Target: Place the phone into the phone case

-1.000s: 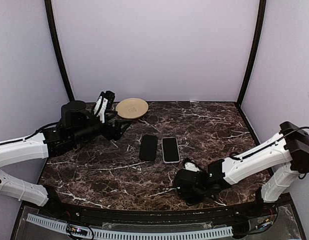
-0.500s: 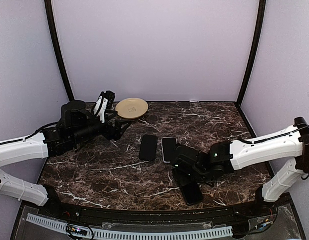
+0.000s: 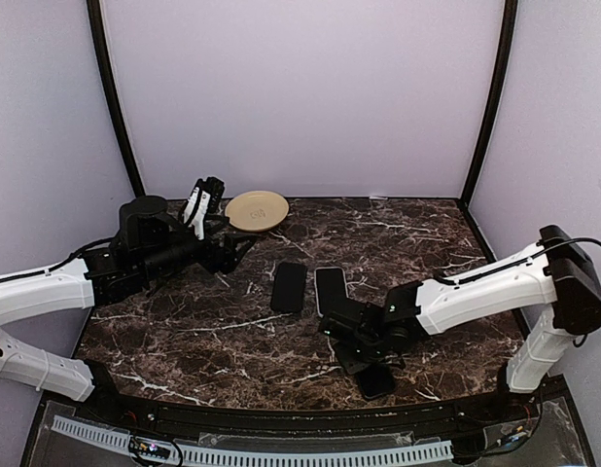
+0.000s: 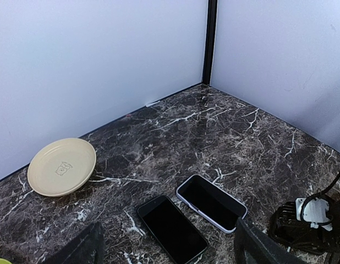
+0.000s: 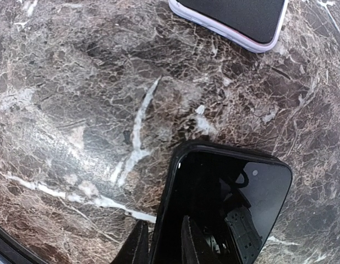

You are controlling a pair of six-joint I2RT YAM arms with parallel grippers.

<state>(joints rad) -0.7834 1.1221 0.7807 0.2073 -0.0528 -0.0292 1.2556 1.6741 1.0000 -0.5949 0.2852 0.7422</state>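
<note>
Your right fingers (image 5: 140, 247), near-closed astride the dark phone's (image 5: 230, 203) rim, hold unclear, may skid it off the surface (image 5: 76, 110); left fingers (image 4: 82, 248) gape.

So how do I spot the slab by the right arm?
Scan the marble table near its front edge, right of centre. At the right end effector lies a glossy black slab, askew; the plain black slab and the white-rimmed slab lie side by side mid-table.

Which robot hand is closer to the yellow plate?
The left hand. It hovers just beside the plate at the back, while the right hand is far away near the front edge, part-open at the front phone's edge.
</note>
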